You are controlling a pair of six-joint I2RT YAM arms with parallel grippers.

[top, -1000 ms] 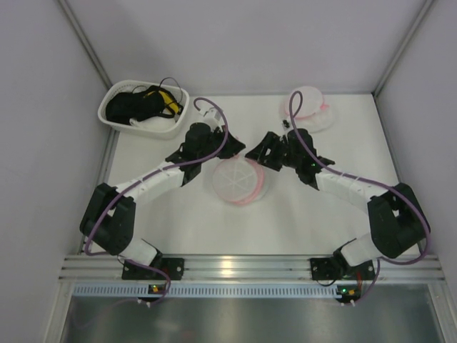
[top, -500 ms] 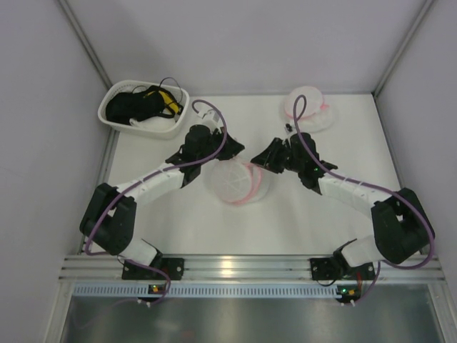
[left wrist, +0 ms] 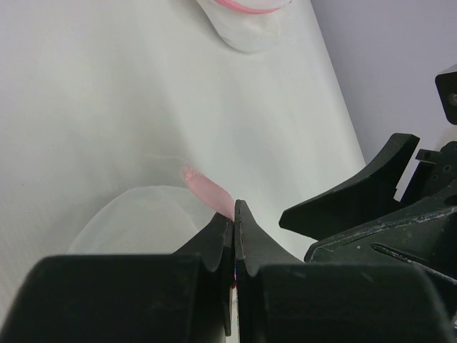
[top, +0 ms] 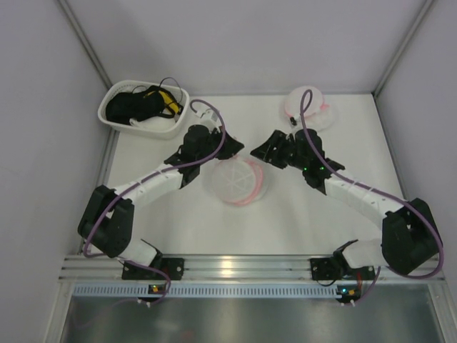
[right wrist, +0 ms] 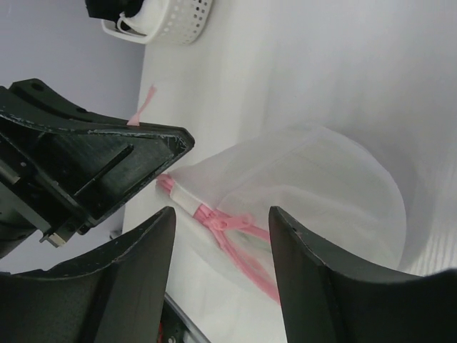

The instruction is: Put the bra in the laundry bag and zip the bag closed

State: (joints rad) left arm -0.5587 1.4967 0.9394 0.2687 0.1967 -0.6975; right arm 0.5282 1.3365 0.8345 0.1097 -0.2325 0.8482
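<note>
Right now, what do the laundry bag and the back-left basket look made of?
Laundry bag: thin white mesh, likely synthetic, matte; it looks translucent and slumps softly. Its pink zipper looks like woven tape. Basket: white moulded plastic, apparently, smooth; rows of small holes in its stiff wall.

In the left wrist view, the upper frame edge cuts off a white-and-pink item (left wrist: 246, 21); its type cannot be determined. The fingers of the left gripper (left wrist: 234, 212) conceal the near rim of the laundry bag (left wrist: 136, 216). In the right wrist view, the upper edge truncates the basket (right wrist: 171, 21), and the bag contents are indistinct behind the mesh.
</note>
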